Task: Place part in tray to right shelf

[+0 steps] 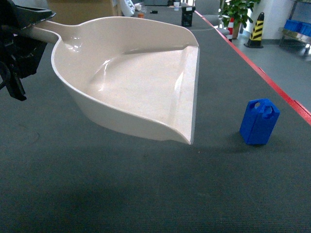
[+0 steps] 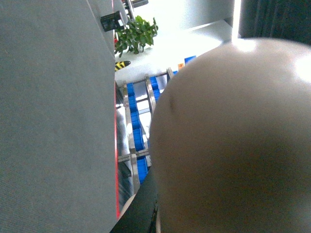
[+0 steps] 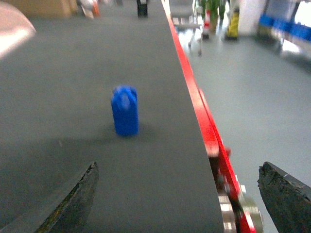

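Note:
The cream tray [image 1: 141, 82] hangs tilted a little above the dark table, its wide lip toward the right. My left gripper [image 1: 22, 36] is shut on its long handle at the top left. In the left wrist view the tray's underside [image 2: 233, 145] fills the lower right of the frame. The small blue part [image 1: 259, 121] stands upright on the table to the right of the lip, apart from it. It shows again as the part [image 3: 125, 110], ahead of my right gripper [image 3: 177, 167], whose fingers are open wide and hold nothing. The right shelf shows as silvery rails [image 2: 130, 121] with blue crates beyond the table's edge.
The table's red edge [image 1: 272, 85] runs diagonally just right of the part, with grey floor past it. A yellow-black cone [image 1: 256, 30], a potted plant [image 1: 236, 12] and a rack with blue crates [image 1: 297, 26] stand far off. A black box [image 1: 188, 14] sits at the table's far end.

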Tool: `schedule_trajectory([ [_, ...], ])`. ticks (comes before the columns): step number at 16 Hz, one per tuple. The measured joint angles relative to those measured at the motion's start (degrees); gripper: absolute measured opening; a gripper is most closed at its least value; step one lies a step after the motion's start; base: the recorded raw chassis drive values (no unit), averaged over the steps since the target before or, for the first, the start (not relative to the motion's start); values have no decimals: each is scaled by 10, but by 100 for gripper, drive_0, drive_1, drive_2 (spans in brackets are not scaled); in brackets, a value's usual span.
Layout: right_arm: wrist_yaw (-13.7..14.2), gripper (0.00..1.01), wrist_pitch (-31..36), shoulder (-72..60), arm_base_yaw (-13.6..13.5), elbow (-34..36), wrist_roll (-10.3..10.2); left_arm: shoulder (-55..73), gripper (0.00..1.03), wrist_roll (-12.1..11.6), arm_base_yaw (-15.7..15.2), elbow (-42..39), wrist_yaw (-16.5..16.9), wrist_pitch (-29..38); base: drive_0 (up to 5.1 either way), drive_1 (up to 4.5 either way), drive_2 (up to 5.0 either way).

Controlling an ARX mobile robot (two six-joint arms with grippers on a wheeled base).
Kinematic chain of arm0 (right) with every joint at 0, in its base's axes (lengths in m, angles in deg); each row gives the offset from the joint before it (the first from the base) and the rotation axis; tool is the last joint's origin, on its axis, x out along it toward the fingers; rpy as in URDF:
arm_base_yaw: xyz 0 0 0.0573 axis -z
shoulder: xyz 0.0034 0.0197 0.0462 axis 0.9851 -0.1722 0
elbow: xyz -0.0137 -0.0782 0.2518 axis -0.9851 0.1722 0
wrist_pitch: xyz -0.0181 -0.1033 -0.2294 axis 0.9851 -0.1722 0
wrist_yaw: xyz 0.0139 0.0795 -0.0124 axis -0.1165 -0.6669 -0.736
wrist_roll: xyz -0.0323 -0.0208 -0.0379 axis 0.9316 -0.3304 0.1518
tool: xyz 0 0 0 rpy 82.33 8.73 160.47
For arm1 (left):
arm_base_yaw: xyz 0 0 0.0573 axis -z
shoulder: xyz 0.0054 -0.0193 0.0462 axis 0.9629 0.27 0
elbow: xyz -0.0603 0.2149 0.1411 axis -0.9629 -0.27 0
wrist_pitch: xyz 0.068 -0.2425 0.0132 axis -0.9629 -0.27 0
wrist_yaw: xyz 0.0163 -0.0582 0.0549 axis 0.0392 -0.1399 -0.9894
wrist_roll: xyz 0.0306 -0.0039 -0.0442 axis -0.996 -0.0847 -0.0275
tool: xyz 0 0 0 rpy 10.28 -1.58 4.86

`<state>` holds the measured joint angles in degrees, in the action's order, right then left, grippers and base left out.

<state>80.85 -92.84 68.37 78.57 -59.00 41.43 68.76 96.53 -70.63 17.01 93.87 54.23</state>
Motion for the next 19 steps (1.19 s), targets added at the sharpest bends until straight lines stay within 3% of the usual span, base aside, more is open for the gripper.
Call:
schedule_trajectory([
  [1,14,98,21,-65,-4,-11,6,0,16,0,0,0,0,0,0,0,0],
  [4,-3,98,191,-312,1,-70,1,-2,16,0,0,0,0,0,0,0,0],
  [6,8,98,349,-567,-49,-145,-12,-3,16,0,0,0,0,0,0,0,0],
  [8,20,98,401,-680,-60,-201,-18,-3,16,0,0,0,0,0,0,0,0],
  [10,25,98,431,-786,-69,-273,-20,-3,16,0,0,0,-1,0,0,0,0],
  [14,23,98,396,-952,-67,-422,-36,-3,15,0,0,0,-2,0,0,0,0],
  [16,9,98,371,-997,-63,-475,-44,-3,15,0,0,0,-2,0,0,0,0],
  [19,10,98,343,-1051,-62,-538,-48,-3,15,0,0,0,-2,0,0,0,0],
])
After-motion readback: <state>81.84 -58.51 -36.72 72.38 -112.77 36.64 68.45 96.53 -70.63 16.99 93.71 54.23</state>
